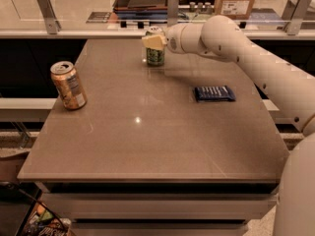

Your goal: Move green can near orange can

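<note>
End effector (153,42) sits at the far side of the surface (147,146), its pale fingers set about the top of the green can (155,57) and, as far as the view allows, clamped on it. The can stands upright on the surface. The step in hand looks like the grasp, the carry not yet begun. Next comes a lift and a sweep toward the left edge, where the orange can (69,85) stands, well apart. A dark blue packet (214,93) lies on the opposite side, off that path.
</note>
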Motion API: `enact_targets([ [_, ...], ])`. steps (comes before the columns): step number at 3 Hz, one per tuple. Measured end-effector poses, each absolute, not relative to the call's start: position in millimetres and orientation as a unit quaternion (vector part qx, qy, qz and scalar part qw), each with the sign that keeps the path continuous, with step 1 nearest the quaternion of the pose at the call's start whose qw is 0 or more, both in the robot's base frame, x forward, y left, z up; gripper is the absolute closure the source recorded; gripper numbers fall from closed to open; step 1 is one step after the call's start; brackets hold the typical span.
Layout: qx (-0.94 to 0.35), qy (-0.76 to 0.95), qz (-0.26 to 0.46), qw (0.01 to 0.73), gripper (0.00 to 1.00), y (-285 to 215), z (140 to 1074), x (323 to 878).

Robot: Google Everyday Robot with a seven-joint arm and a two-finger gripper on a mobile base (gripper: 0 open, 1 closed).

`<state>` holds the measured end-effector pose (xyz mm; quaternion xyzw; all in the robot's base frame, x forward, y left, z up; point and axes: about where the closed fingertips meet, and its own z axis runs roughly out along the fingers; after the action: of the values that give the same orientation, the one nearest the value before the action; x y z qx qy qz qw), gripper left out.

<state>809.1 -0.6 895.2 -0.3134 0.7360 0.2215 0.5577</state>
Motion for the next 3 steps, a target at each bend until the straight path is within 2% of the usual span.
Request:
enact_targets([
  [1,-0.33,0.729,0.234,0.552,1.0,3,901,804],
  [3,-0.369,0.708,0.26,0.543,1.0,13,929,758],
])
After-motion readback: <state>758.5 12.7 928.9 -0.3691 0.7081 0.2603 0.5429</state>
